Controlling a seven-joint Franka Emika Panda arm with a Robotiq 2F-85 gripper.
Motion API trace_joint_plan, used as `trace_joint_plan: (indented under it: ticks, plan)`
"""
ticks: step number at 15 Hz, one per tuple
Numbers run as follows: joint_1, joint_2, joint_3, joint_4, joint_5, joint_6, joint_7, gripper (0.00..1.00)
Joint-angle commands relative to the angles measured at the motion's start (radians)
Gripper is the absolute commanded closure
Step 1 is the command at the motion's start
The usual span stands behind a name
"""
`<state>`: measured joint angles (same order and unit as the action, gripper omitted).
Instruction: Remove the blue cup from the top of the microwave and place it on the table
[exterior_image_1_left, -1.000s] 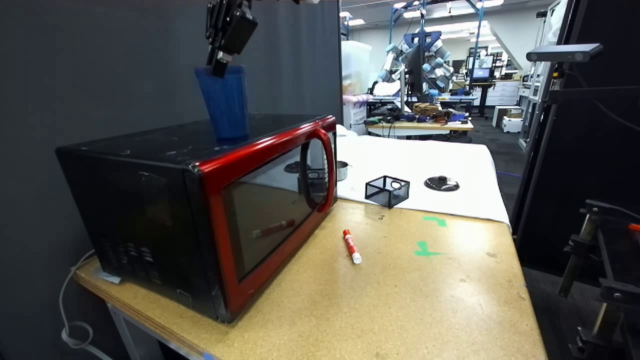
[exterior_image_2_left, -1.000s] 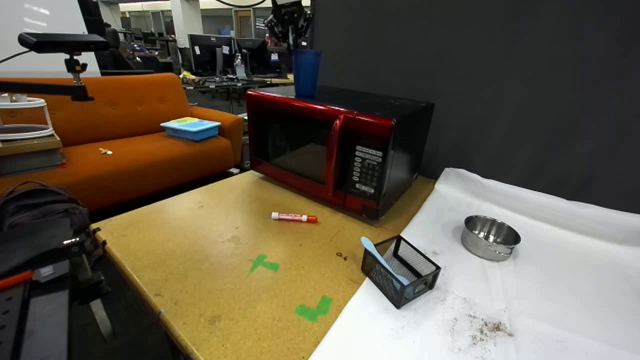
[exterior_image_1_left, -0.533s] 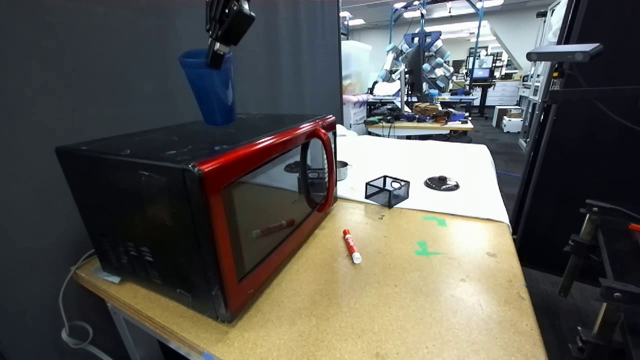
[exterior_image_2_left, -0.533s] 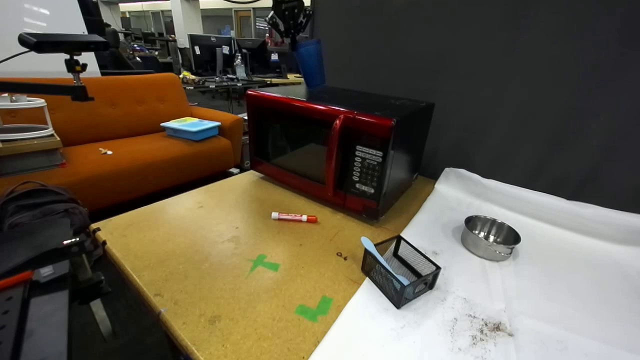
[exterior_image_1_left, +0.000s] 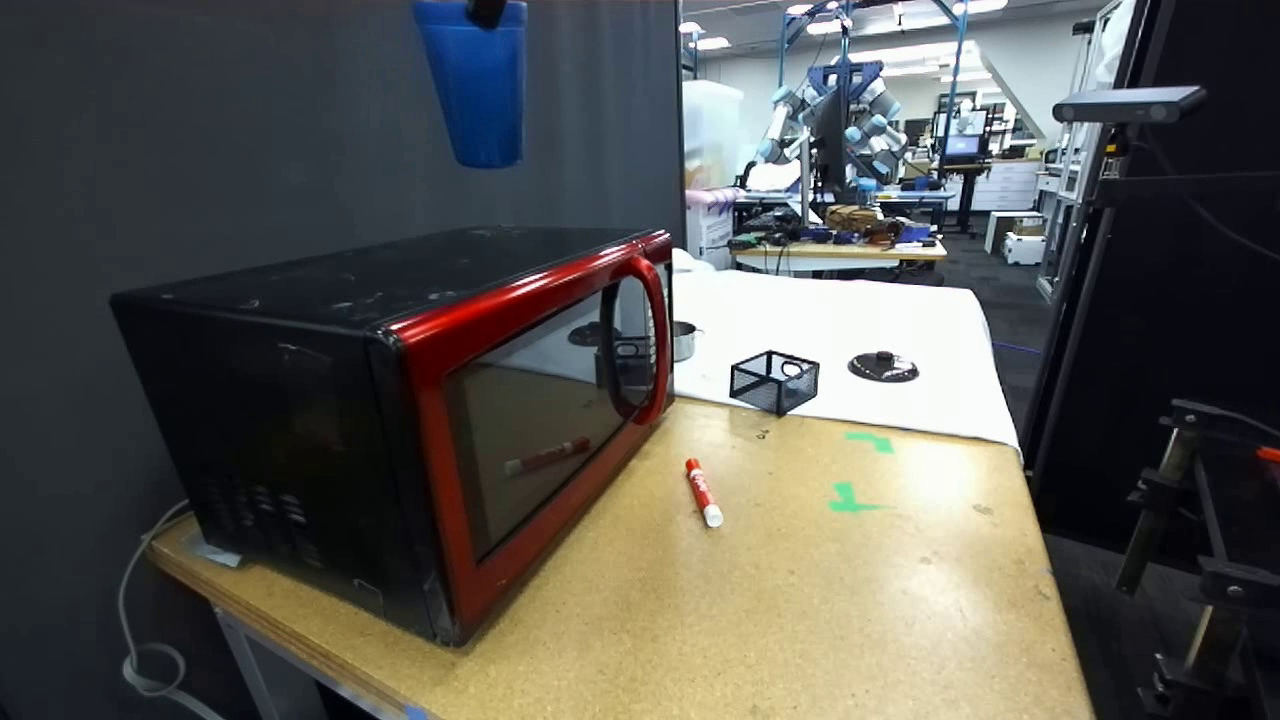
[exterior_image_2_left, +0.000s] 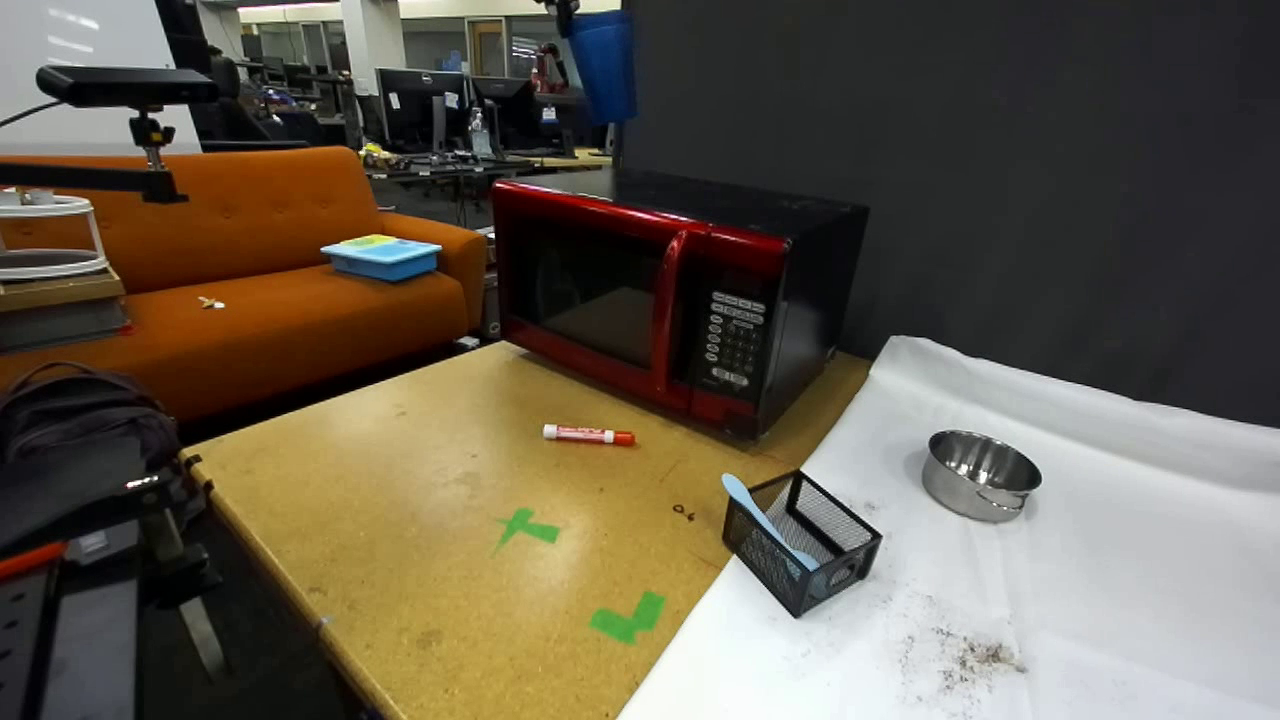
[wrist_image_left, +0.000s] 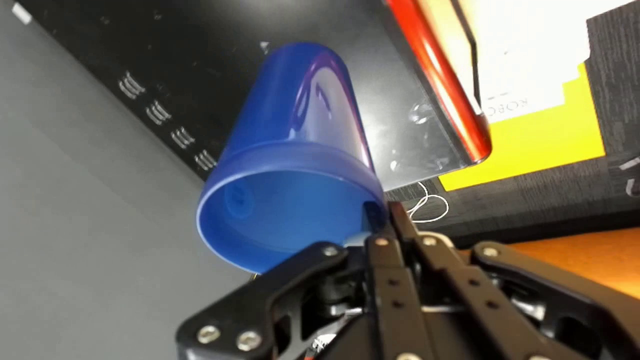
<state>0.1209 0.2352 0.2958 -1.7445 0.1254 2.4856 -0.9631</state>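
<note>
Hanging rim-pinched from the hand (wrist_image_left: 384, 216), the blue cup (wrist_image_left: 295, 150)

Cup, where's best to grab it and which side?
Probably by the rim of the cup, coming from above, one finger inside and one outside, as the gripper has it: the open mouth is uppermost and the wall looks thin.

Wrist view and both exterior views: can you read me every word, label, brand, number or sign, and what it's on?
"EXPO", apparently: red marker.
"ROBO", perhaps, cut off: bright white area in the wrist view.
Keypad of the microwave: labels too small to read.
Monitor: logo too small.
Black marks on the table: too small to tell.
</note>
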Motion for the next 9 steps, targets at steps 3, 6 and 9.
trace_joint_plan:
  ticks: [3, 6, 9]
  plan:
    - [-0.046, -0.207, -0.016, -0.397, 0.304, 0.142, -0.070, 0.99]
    - [-0.032, -0.275, -0.063, -0.562, 0.332, 0.217, -0.094, 0.99]
    - [-0.019, -0.331, -0.116, -0.693, 0.347, 0.271, -0.123, 0.99]
